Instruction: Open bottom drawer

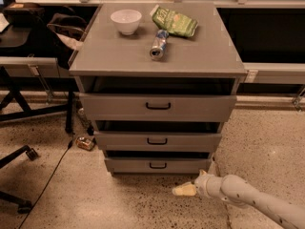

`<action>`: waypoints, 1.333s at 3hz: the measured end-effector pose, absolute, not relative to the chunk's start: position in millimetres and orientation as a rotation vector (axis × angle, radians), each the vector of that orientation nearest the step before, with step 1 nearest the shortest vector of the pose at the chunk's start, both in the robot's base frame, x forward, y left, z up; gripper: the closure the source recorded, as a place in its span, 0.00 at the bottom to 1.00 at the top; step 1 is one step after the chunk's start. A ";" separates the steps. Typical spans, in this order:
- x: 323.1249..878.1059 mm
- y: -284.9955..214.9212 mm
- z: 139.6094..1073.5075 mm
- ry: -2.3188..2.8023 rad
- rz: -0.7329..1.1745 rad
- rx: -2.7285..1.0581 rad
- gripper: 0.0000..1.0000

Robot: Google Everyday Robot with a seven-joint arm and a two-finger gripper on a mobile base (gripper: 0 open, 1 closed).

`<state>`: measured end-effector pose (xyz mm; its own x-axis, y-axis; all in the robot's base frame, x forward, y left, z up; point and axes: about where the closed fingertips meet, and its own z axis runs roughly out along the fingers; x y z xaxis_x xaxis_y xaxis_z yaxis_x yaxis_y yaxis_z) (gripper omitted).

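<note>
The grey cabinet (157,56) stands in the middle of the camera view with three drawers. The bottom drawer (157,165) is the lowest, a shallow grey front with a small black handle (157,165). The middle drawer (157,140) and the taller top drawer (157,107) are above it. All three fronts stand a little forward of the frame, with dark gaps above them. My gripper (184,190) is at the end of a white arm that comes in from the lower right. It is low over the floor, just below and right of the bottom drawer's handle, apart from the drawer front.
On the cabinet top lie a white bowl (126,21), a green chip bag (175,22) and a can on its side (158,44). Chair legs (19,156), a cable and a small object (86,143) are on the floor at the left. Speckled floor lies in front.
</note>
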<state>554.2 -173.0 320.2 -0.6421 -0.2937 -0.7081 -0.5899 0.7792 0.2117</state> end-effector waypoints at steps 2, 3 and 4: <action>591.8 -165.7 294.3 2.245 0.612 -0.689 0.00; 644.6 -147.3 282.9 2.219 0.636 -0.729 0.00; 641.0 -141.7 275.9 2.229 0.625 -0.728 0.00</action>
